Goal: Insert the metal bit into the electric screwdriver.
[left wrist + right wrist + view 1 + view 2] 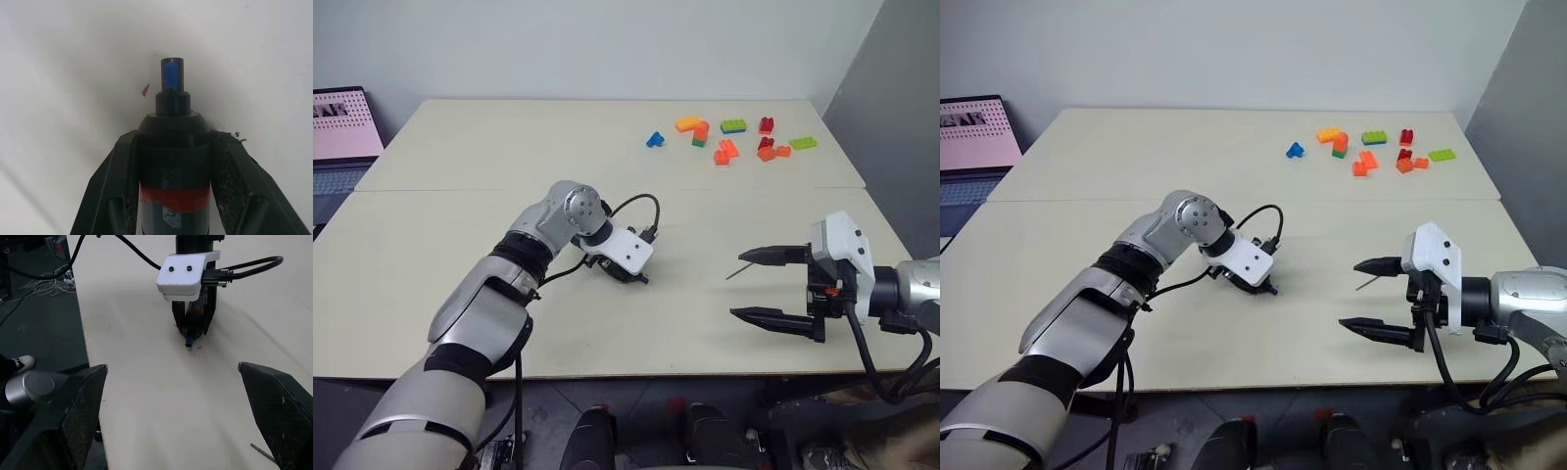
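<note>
The left pincer [192,328] points steeply down at the pale table [460,245], its 2 black fingers [115,191] clamped on the body of the electric screwdriver [173,161], just beside the red band; the blue tip pokes out past them, low over the table. The right pincer [759,286] hovers well apart to the right, its 2 fingers spread wide and holding nothing. The metal bit [740,269], a thin grey needle, seems to lie flat on the table near the upper right finger. Step in hand, by my reading: securing the screwdriver. The next move likely calls for lifting it, then the right pincer picking up the bit, a fine and slippery target.
</note>
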You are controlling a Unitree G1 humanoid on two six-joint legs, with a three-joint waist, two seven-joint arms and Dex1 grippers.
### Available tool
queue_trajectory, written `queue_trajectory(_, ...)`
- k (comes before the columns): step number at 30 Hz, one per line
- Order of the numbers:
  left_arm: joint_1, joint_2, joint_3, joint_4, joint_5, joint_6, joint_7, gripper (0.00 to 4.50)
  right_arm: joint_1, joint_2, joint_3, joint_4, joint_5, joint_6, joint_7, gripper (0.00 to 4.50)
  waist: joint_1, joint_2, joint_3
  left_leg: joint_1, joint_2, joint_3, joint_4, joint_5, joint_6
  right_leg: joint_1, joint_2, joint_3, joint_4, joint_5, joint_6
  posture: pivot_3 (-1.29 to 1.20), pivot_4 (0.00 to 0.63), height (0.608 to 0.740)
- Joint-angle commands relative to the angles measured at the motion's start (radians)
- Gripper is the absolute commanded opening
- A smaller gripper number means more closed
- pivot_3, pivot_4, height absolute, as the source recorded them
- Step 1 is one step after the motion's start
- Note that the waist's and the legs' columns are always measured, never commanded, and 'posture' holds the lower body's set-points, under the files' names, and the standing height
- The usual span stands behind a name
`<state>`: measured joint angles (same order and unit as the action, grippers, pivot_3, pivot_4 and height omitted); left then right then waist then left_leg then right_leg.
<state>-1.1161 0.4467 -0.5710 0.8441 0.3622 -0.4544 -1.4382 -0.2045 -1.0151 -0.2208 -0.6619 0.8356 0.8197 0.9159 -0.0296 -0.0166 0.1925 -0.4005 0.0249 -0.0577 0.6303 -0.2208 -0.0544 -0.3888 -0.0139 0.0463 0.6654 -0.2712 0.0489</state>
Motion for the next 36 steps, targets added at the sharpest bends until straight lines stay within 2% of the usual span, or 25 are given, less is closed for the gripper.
queue_trajectory(1, 0.019, -0.009, 0.103, -0.096, -0.126, 0.125, -0.028, 1.62, -0.007, -0.020, -0.042, -0.013, 0.007, -0.013, 0.004, 4.50, 0.000, 0.000, 0.000, -0.001, 0.000, 0.000, 0.000, 0.000, 0.000, 0.000, 0.000, 0.000, 0.000, 0.000, 0.000, 0.00, 0.150, 0.740)
queue_trajectory(4, 0.027, -0.015, 0.184, -0.188, -0.217, 0.282, -0.035, 1.62, 0.000, -0.023, -0.068, -0.007, 0.014, -0.009, -0.001, 4.50, 0.001, 0.000, 0.000, -0.002, 0.000, 0.000, 0.000, 0.000, 0.000, -0.001, 0.000, -0.001, -0.001, 0.000, 0.000, 0.00, 0.150, 0.740)
queue_trajectory(6, 0.043, -0.039, 0.265, -0.298, -0.313, 0.470, -0.006, 1.62, 0.003, -0.024, -0.094, -0.003, 0.024, -0.001, -0.006, 4.50, 0.001, 0.000, 0.000, -0.003, 0.000, -0.001, 0.000, 0.000, 0.000, -0.001, 0.000, -0.001, -0.001, 0.000, 0.000, 0.00, 0.150, 0.740)
queue_trajectory(10, 0.113, -0.102, 0.367, -0.504, -0.449, 0.737, 0.095, 1.62, -0.001, -0.026, -0.132, -0.005, 0.066, 0.021, -0.012, 4.50, 0.001, 0.000, 0.000, -0.003, 0.000, -0.001, 0.000, 0.000, 0.000, -0.001, 0.000, -0.002, -0.001, 0.000, 0.000, 0.00, 0.150, 0.740)
queue_trajectory(12, 0.166, -0.162, 0.412, -0.578, -0.492, 0.784, 0.205, 1.62, -0.009, -0.026, -0.143, -0.008, 0.088, 0.031, -0.017, 4.50, 0.001, 0.000, 0.000, -0.002, 0.000, -0.001, 0.000, 0.000, 0.000, -0.001, 0.000, -0.002, -0.001, 0.000, 0.000, 0.00, 0.150, 0.740)
queue_trajectory(16, 0.268, -0.293, 0.483, -0.650, -0.539, 0.785, 0.426, 1.62, -0.029, -0.022, -0.151, -0.004, 0.106, 0.036, -0.041, 4.50, -0.001, 0.000, 0.000, 0.000, 0.000, -0.001, 0.001, 0.000, 0.000, 0.000, 0.000, -0.001, 0.001, 0.000, 0.000, 0.00, 0.150, 0.740)
queue_trajectory(22, 0.393, -0.401, 0.488, -0.664, -0.520, 0.654, 0.632, 1.62, -0.044, -0.022, -0.142, -0.004, 0.118, 0.036, -0.063, 4.50, 0.000, 0.000, 0.000, 0.001, 0.000, -0.001, 0.001, 0.000, 0.000, 0.000, 0.000, 0.000, 0.002, 0.001, 0.000, 0.00, 0.150, 0.740)
queue_trajectory(28, 0.515, -0.393, 0.458, -0.711, -0.488, 0.577, 0.721, 1.62, -0.071, -0.029, -0.124, 0.007, 0.122, 0.036, -0.059, 4.50, 0.002, 0.000, 0.000, 0.000, 0.000, -0.001, 0.001, 0.000, 0.000, 0.000, 0.000, 0.000, 0.000, 0.001, 0.000, 0.00, 0.150, 0.740)
queue_trajectory(36, 0.707, -0.349, 0.465, -0.905, -0.526, 0.666, 0.794, 1.62, -0.086, -0.038, -0.101, 0.022, 0.110, 0.028, -0.041, 4.50, -0.002, 0.000, -0.001, 0.002, 0.001, 0.000, 0.001, 0.000, 0.000, 0.001, 0.000, 0.001, 0.001, 0.001, 0.000, 0.00, 0.150, 0.740)
